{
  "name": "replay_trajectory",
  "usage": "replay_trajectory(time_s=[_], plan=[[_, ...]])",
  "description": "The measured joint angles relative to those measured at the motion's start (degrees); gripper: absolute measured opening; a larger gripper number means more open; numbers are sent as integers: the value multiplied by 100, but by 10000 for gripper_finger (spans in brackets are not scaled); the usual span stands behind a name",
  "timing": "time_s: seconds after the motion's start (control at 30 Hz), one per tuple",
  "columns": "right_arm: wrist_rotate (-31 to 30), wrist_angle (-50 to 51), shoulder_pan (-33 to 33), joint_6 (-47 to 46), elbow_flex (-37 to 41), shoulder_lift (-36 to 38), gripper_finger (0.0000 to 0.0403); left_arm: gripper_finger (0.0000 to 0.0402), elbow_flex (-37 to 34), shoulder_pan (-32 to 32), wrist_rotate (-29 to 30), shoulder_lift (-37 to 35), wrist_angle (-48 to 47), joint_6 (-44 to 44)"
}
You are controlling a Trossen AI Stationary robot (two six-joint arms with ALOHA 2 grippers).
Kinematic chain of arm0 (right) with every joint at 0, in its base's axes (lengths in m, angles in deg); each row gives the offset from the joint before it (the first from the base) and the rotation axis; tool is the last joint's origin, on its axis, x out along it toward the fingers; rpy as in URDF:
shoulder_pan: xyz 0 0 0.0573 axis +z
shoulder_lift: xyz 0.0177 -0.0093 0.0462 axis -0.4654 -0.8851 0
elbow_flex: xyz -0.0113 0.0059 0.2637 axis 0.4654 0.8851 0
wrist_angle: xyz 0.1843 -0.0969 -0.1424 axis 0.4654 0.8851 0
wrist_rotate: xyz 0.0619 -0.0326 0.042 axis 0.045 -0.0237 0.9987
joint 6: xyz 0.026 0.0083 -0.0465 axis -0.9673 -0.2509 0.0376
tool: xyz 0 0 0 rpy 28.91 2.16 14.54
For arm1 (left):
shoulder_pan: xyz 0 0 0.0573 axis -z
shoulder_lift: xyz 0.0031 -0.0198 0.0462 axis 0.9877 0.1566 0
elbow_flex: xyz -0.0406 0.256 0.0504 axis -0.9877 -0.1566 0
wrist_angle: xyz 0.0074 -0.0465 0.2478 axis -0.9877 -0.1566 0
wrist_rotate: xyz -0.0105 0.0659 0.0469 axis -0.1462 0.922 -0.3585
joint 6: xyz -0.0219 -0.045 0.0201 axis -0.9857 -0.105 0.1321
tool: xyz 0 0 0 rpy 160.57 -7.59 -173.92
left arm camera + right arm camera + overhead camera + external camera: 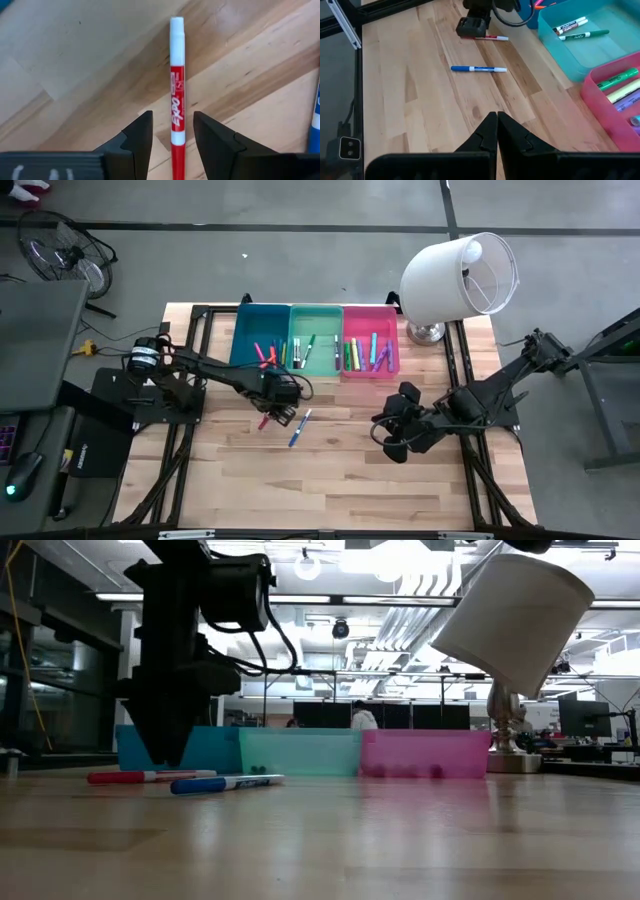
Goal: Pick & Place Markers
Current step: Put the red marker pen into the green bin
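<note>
Left gripper (172,137) is unclenched, straddling the thin red-and-white plastic marker (177,90) lying flat on the wooden counter (80,65). The marker's long axis runs straight ahead between the fingers, no contact yet. Right gripper (497,131) is clenched on nothing, well apart.

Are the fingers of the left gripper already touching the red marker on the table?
Apart. In the left wrist view, bare wood shows on both sides between the red marker and the left gripper fingers, which straddle it, open.
</note>
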Motion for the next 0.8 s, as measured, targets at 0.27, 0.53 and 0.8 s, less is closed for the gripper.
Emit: replay_trajectory(time_s=[0.27, 0.53, 0.8], plan=[[-9, 0, -2, 7, 0, 0, 0, 140, -9, -3, -14, 302, 103, 175], [-20, 28, -2, 5, 0, 0, 0, 140, 26, 10, -121, 698, 199, 276], [14, 45, -2, -3, 0, 0, 0, 140, 16, 9, -201, 775, 270, 317]])
